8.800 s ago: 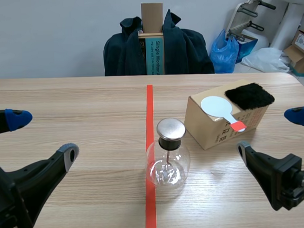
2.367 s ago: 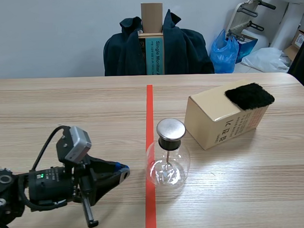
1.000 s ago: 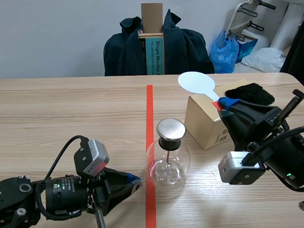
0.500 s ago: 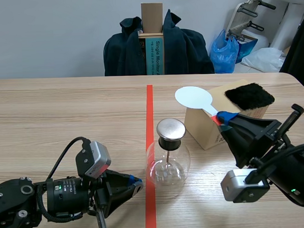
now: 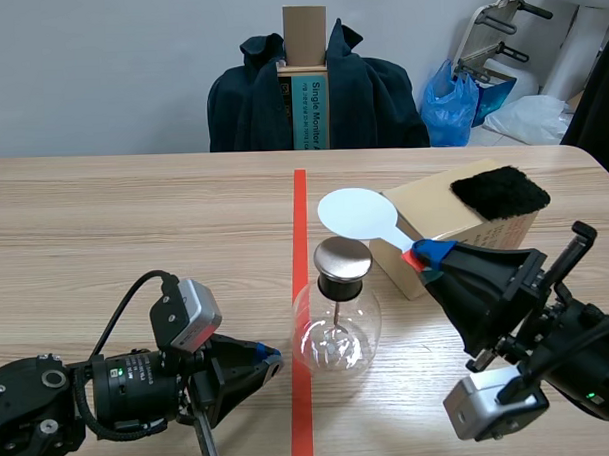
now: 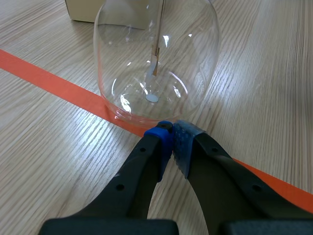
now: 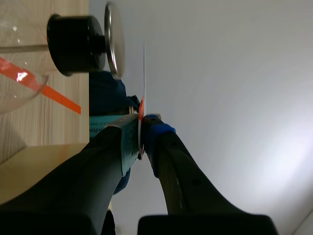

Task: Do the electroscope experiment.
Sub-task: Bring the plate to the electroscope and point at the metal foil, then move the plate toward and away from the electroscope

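The electroscope, a round glass flask (image 5: 335,332) with a black neck and a metal cap (image 5: 343,257), stands on the red tape line. My right gripper (image 5: 426,256) is shut on the red handle of a white round paddle (image 5: 359,214). The disc hovers just above and behind the cap. In the right wrist view the paddle (image 7: 144,73) shows edge-on, close to the cap (image 7: 113,39). My left gripper (image 5: 272,361) lies low on the table, shut on nothing. Its tips (image 6: 171,134) sit right at the base of the flask (image 6: 156,54).
A cardboard box (image 5: 429,199) with a black fur pad (image 5: 498,191) on top stands behind the right arm. A chair draped with a dark jacket (image 5: 315,93) is across the table. A blue bag (image 5: 450,103) lies on the floor beyond.
My right gripper has carried the paddle leftward and down, from above the box to just over the electroscope's cap. The left gripper has come down and shut.
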